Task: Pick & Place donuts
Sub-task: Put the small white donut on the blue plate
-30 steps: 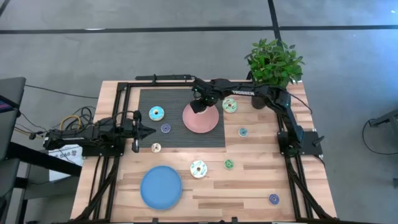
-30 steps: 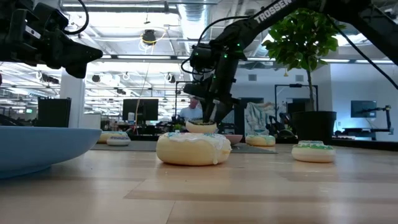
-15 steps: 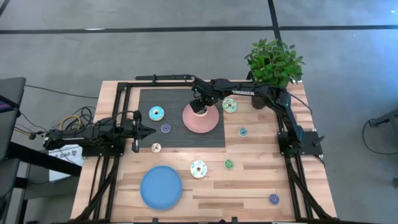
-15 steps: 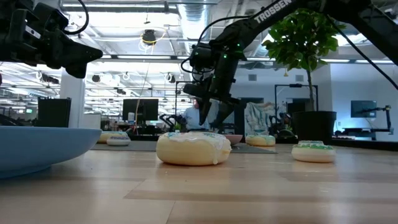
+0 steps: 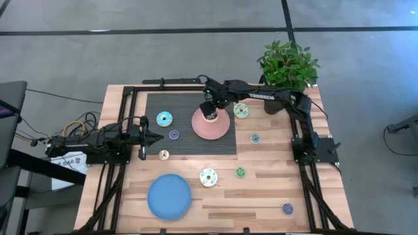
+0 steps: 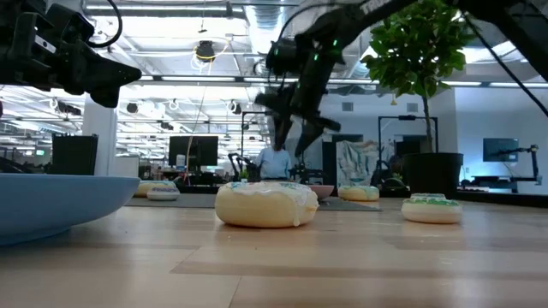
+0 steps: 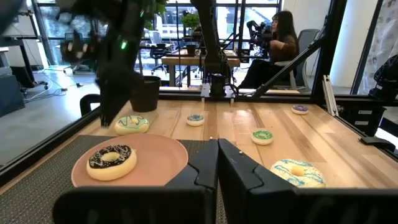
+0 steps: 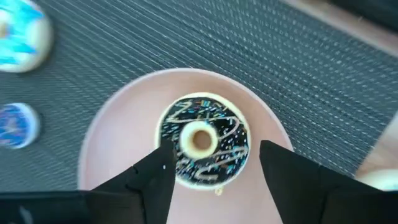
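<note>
A brown-iced donut (image 8: 201, 140) lies flat on the far part of the round pink plate (image 5: 212, 130), which stands on the dark mat. My right gripper (image 8: 214, 163) hangs open above the donut (image 5: 210, 116), its fingers pointing steeply down on either side of it and clear of it. My left gripper (image 5: 157, 136) is shut at the mat's left edge, pointing level toward the plate (image 7: 163, 155), and holds nothing. The other donuts lie flat: a light blue one (image 5: 164, 119) and a small purple one (image 5: 174, 134) on the mat, a white one (image 5: 208, 177) on the wood.
A green-white donut (image 5: 241, 110) lies right of the pink plate, with small teal (image 5: 255, 138), green (image 5: 240, 172), cream (image 5: 164, 155) and purple (image 5: 287, 209) ones around. A blue plate (image 5: 169, 196) stands near the front left. A potted plant (image 5: 287, 65) stands at the far right corner.
My right gripper has opened and let go of the brown donut, which now lies on the pink plate. The gripper has then risen straight above it, still open.
</note>
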`<move>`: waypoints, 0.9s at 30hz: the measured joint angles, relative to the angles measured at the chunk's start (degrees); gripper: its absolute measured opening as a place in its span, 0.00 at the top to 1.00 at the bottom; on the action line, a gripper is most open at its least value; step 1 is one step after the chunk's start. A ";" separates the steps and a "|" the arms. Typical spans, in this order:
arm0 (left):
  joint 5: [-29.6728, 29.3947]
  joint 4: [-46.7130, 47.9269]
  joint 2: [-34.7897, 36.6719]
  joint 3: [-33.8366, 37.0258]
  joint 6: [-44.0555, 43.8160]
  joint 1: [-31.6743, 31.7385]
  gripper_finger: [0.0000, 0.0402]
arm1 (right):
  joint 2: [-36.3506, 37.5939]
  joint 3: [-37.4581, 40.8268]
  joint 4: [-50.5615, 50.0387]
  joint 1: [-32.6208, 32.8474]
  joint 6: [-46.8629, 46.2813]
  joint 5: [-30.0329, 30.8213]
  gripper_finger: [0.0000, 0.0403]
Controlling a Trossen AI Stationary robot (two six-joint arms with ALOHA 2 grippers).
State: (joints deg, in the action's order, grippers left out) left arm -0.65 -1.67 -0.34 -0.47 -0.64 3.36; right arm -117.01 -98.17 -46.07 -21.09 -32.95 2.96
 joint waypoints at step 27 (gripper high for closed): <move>-0.01 0.00 -0.01 0.00 0.00 0.00 1.00 | 18.88 0.00 -14.22 17.39 18.18 1.47 0.97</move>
State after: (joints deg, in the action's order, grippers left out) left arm -0.66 -1.67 -0.35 -0.47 -0.64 3.37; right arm -98.13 -98.17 -60.29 -3.71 -14.76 4.43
